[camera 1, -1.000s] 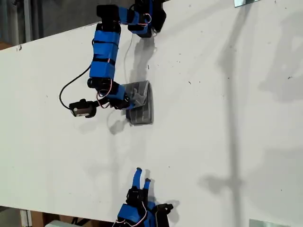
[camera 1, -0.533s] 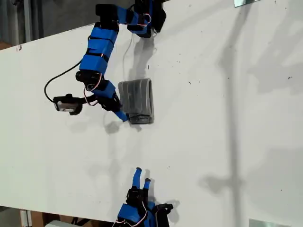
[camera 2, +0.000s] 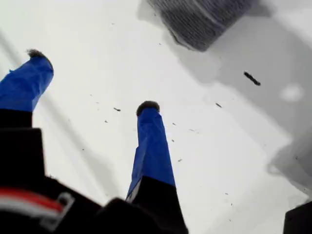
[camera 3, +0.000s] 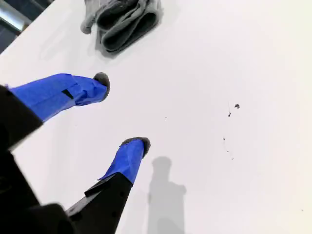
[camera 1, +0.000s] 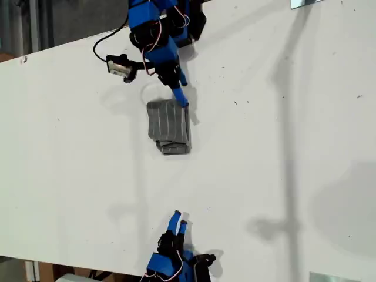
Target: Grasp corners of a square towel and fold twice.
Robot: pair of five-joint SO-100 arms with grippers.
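Fingers [camera 2: 152, 141] of my first gripper [camera 2: 92, 82] stand wide apart with nothing between them, only bare white table [camera 2: 97, 29] showing in the gap; their dark-tipped blue ends hang above the surface and touch neither the cloth nor each other. Just beyond those tips lies the towel [camera 2: 202, 19], a grey striped bundle whose nearest edge is close to the gripper but clear of it. In the exterior view this first gripper [camera 1: 179, 94] points down from the arm at the top of the picture, its tip right at the upper edge of the towel [camera 1: 169, 126]; whether it brushes the fabric there I cannot tell from that view. The towel sits folded into a compact, upright rectangle near the middle of the table [camera 1: 282, 147], slightly toward the exterior view's left, with stacked layers showing at its lower end. My second gripper [camera 3: 120, 111] is also parted, more moderately, and its fingers [camera 3: 126, 161] grip nothing and hover over plain tabletop. From its camera the towel [camera 3: 122, 19] is farther off, seen end-on with its folded layers open toward the lens. In the exterior view my second gripper [camera 1: 178, 221] sits at the bottom edge, well apart from the cloth.
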